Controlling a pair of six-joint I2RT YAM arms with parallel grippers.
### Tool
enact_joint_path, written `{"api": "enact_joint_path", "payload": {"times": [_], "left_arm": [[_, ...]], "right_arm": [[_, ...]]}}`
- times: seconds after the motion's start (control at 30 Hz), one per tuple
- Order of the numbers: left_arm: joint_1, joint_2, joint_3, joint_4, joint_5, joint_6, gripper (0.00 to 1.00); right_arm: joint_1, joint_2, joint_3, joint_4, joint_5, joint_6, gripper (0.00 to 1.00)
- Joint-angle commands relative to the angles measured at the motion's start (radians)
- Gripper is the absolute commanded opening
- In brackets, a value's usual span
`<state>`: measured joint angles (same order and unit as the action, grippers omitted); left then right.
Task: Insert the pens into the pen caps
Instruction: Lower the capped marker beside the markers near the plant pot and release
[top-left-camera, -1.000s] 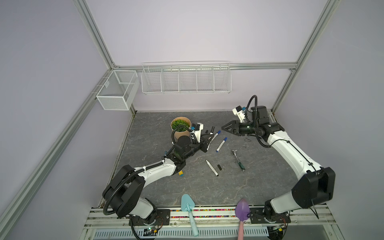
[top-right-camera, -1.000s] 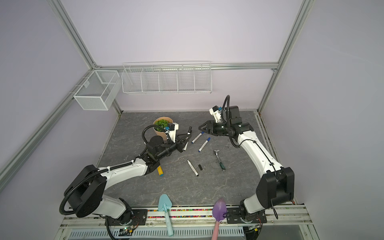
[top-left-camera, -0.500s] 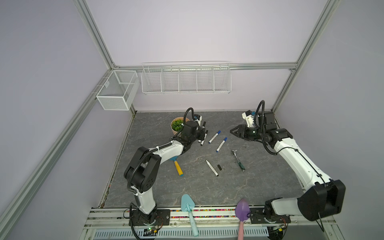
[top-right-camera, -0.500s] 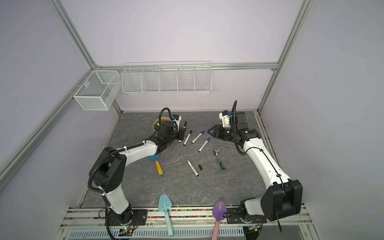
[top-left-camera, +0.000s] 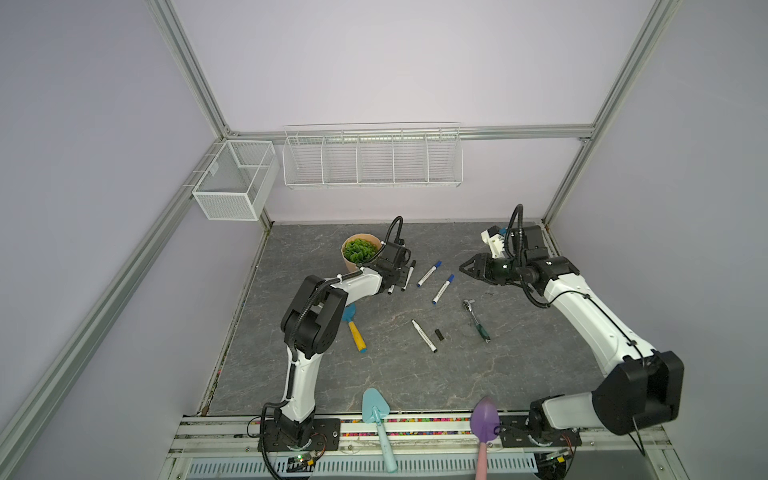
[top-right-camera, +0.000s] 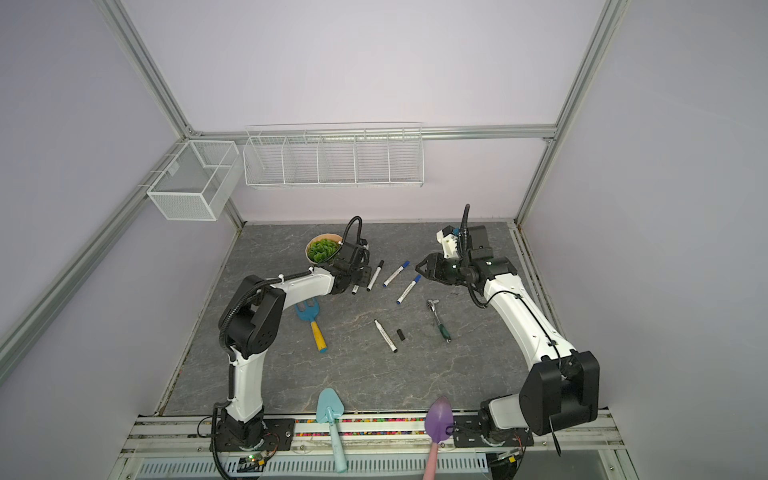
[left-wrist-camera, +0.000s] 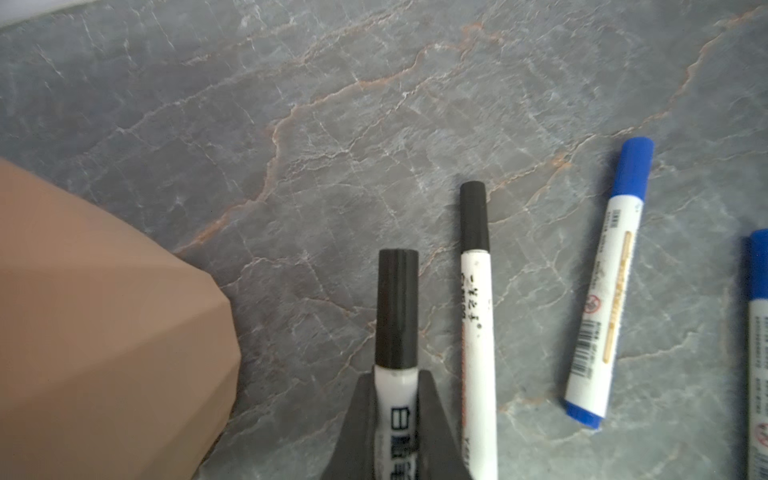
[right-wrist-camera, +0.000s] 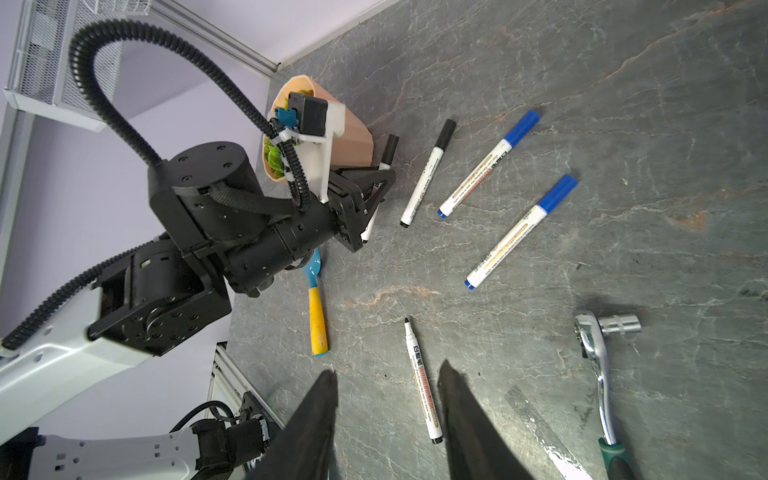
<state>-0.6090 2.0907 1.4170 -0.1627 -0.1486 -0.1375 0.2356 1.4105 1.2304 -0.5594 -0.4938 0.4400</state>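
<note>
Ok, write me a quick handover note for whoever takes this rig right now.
Left gripper: shut on a capped black pen, beside the plant pot.
Right gripper: open, empty, above the table on its right side.
Done: four pens capped. These are the held one, plus a second black pen and two blue pens lying on the table.
To do: the uncapped pen mid-table, with its loose black cap beside it, apart.
</note>
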Motion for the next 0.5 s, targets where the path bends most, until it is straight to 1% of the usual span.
{"api": "enact_joint_path", "payload": {"times": [0.0,0.1,0.13,0.17,0.27,0.33,0.47], "left_arm": [[0.018,0.025,0.023,-0.043,0.020,-0.030,0.11],[0.022,0.027,0.015,-0.029,0.024,-0.040,0.19],[0.024,0.026,0.012,-0.026,0.027,-0.041,0.27],[0.026,0.026,0.013,-0.025,0.030,-0.045,0.31],[0.031,0.018,0.008,-0.017,0.044,-0.052,0.39],[0.032,0.009,0.001,-0.010,0.056,-0.057,0.42],[0.032,-0.019,-0.021,0.018,0.091,-0.060,0.42]], "right_arm": [[0.003,0.002,-0.009,-0.009,-0.009,-0.024,0.44],[0.003,0.002,-0.011,-0.009,-0.011,-0.023,0.44],[0.003,0.003,-0.011,-0.011,-0.011,-0.025,0.44],[0.003,0.004,-0.011,-0.011,-0.012,-0.024,0.44],[0.002,0.005,-0.011,-0.014,-0.013,-0.024,0.43],[0.003,0.006,-0.011,-0.014,-0.015,-0.026,0.43],[0.006,0.008,-0.011,-0.030,-0.018,-0.040,0.43]]}}
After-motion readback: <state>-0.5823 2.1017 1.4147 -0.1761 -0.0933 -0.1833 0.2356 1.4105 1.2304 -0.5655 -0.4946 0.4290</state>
